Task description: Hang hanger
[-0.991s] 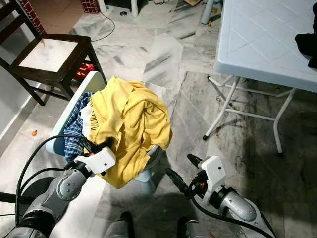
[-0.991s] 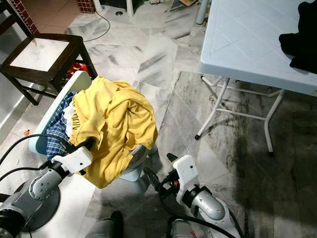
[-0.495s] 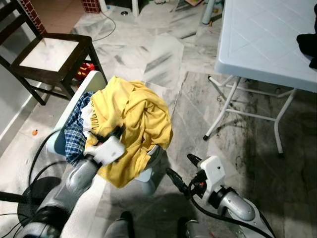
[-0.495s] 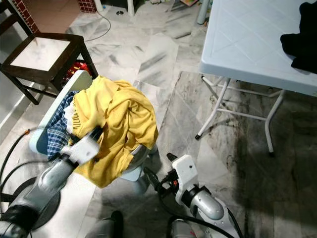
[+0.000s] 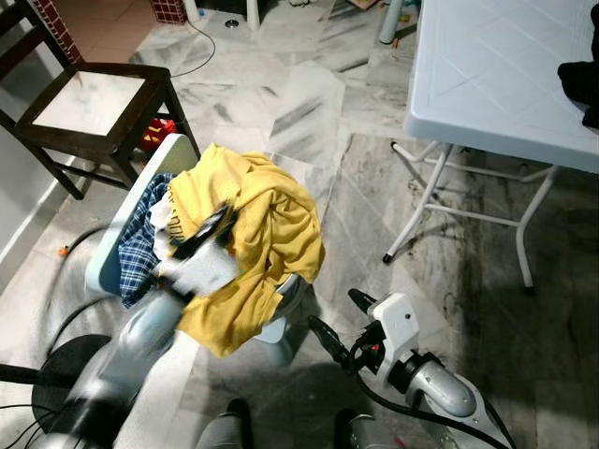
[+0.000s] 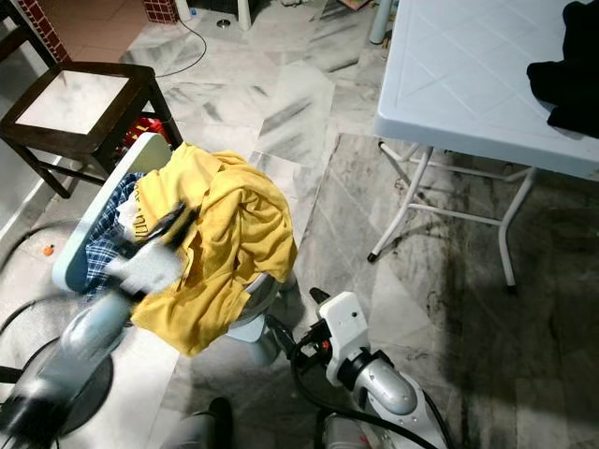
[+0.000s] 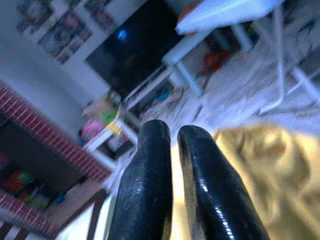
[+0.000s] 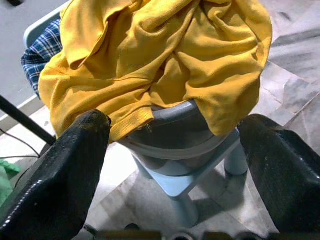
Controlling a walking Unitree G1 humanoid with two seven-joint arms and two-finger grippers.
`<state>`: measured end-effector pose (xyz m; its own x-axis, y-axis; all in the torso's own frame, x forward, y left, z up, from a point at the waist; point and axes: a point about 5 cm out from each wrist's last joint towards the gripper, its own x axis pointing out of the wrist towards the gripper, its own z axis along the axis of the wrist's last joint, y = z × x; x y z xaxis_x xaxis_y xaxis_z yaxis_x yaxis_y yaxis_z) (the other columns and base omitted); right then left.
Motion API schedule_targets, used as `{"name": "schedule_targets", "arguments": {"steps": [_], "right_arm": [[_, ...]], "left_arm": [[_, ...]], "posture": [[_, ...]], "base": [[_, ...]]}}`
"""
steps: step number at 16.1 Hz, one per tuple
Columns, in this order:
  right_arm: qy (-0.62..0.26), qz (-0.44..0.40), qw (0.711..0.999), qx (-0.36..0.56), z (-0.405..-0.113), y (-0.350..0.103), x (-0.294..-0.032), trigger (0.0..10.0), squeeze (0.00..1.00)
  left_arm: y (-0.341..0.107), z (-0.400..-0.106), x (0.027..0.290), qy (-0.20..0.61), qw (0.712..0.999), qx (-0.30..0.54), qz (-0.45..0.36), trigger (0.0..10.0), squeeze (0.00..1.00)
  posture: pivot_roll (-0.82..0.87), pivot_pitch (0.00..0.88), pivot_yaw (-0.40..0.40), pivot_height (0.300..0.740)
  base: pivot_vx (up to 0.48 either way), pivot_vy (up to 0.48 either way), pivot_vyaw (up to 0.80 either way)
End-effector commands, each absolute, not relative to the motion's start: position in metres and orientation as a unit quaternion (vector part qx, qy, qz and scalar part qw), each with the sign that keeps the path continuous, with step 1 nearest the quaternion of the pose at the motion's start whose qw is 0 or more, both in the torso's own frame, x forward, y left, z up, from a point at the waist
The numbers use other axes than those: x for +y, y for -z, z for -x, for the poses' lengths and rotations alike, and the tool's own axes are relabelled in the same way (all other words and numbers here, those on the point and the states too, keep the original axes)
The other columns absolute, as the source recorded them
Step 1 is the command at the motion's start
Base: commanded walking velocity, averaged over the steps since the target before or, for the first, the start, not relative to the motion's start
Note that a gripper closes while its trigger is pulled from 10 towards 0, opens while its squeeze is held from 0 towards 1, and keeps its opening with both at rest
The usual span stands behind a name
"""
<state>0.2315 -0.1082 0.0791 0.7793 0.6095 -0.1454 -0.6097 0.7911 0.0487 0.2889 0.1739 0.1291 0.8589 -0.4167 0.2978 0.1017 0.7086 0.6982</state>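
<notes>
On the pale blue plastic chair (image 5: 131, 220), a yellow shirt (image 5: 271, 220) lies heaped over a grey tub on the seat, with a blue plaid garment (image 5: 140, 257) tucked under it on the side toward the dark wooden stool (image 5: 94, 103). The left gripper (image 5: 204, 234) sits blurred right above the shirt's near fold, its two black fingers pressed together with nothing between them in the wrist view. The right gripper (image 5: 339, 323) hangs low beside the chair's front leg, fingers spread wide apart and empty. No hanger can be made out on or near the chair; if one lies in the pile, the cloth hides it. This looks like the early reach toward the laundry, so the hanging itself is not yet begun. Next, the left gripper probably needs to part its fingers and find the hanger or a shirt edge on the chair before anything can be lifted. Beyond the chair stands a white folding table (image 5: 487, 84).
</notes>
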Motion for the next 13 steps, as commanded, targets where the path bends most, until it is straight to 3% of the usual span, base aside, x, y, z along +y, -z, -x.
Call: {"name": "schedule_targets", "arguments": {"steps": [1,7,11,13], "right_arm": [[-0.326,-0.002,0.941,0.087,-0.228,-0.074,-0.106,10.0,0.00],[-0.333,-0.007,0.939,0.088,-0.229,-0.072,-0.100,10.0,0.00],[-0.335,-0.009,0.938,0.089,-0.229,-0.070,-0.098,10.0,0.00],[-0.334,-0.008,0.938,0.087,-0.230,-0.071,-0.097,10.0,0.00]], "left_arm": [[-0.117,-0.277,0.185,0.134,0.900,-0.195,-0.366,10.0,1.00],[-0.069,-0.236,0.207,0.153,0.890,-0.107,-0.415,10.0,1.00],[-0.051,-0.234,0.224,0.138,0.880,-0.055,-0.451,10.0,1.00],[-0.041,-0.236,0.224,0.158,0.861,-0.044,-0.482,10.0,1.00]], "posture": [[0.01,0.289,0.019,0.740],[0.04,0.302,0.028,0.740],[0.04,0.296,0.035,0.740],[0.03,0.295,0.036,0.740]], "base": [[0.000,0.000,0.00],[0.000,0.000,0.00],[0.000,0.000,0.00],[0.000,0.000,0.00]]}}
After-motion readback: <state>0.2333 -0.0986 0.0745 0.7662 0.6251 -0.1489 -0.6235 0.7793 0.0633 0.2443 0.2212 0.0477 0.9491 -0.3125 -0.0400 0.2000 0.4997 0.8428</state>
